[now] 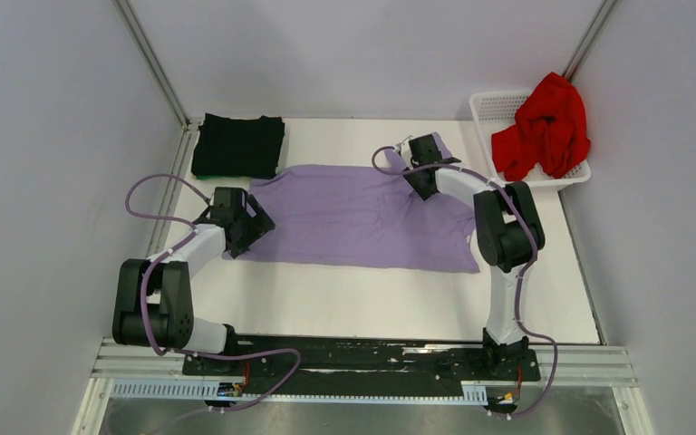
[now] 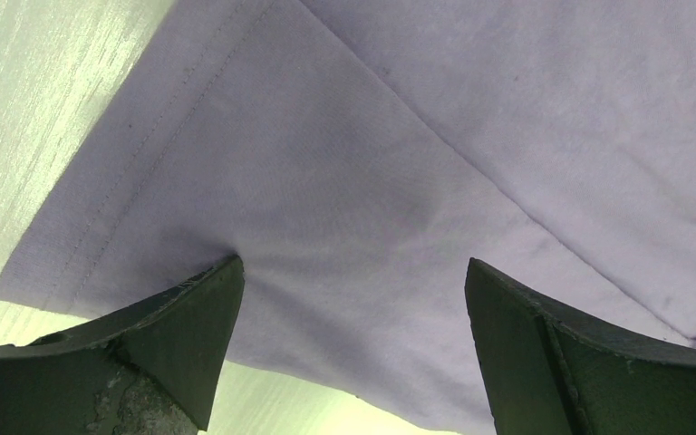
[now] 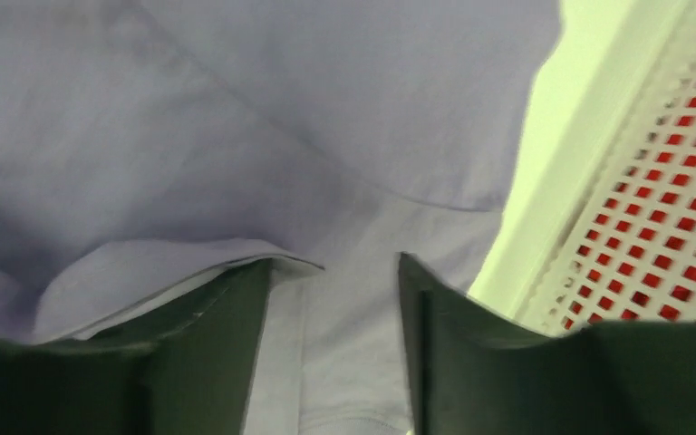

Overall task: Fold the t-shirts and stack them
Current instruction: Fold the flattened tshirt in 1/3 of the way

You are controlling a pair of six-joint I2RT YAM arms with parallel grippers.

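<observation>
The lavender-purple t-shirt point(image 1: 353, 217) lies spread flat across the middle of the table. My left gripper point(image 1: 252, 228) is at its left hem. In the left wrist view it is open wide point(image 2: 353, 272) over the hem corner point(image 2: 263, 208), with one fingertip point(image 2: 208, 299) touching the cloth. My right gripper point(image 1: 421, 170) is at the shirt's far right part, open point(image 3: 335, 272), with cloth point(image 3: 353, 326) between its fingers and a folded edge lying over the left finger point(image 3: 208, 335). The black t-shirt point(image 1: 237, 145) lies folded at the back left. The red t-shirt point(image 1: 544, 127) is bunched in the basket.
The white lattice basket point(image 1: 491, 109) stands at the back right corner, close to my right gripper; its wall shows in the right wrist view point(image 3: 671, 227). Grey walls enclose the table on three sides. The white table top point(image 1: 353, 299) lies bare in front of the shirt.
</observation>
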